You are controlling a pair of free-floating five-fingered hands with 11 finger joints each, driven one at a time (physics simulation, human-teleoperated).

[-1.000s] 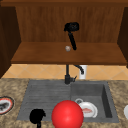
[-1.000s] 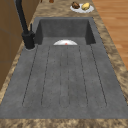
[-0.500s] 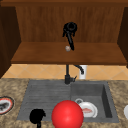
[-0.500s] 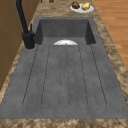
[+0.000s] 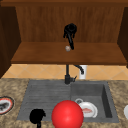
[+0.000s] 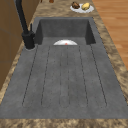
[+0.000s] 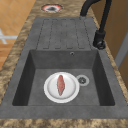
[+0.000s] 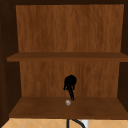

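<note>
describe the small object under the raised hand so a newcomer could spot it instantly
Start at the open wooden cabinet above the sink and go to its lower shelf. Near the shelf's middle, just below the downward-pointing fingers of the right hand, sits a small pale grey ball. It is the lone thing on that shelf, far smaller than the red ball below.

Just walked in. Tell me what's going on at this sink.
The right hand hangs in the open wooden cabinet above the sink, fingers pointing down at a small pale ball on the lower shelf, at or just above it. The left hand hovers low at the sink's front edge, beside a big red ball. A white plate with a reddish piece of food sits in the basin.
</note>
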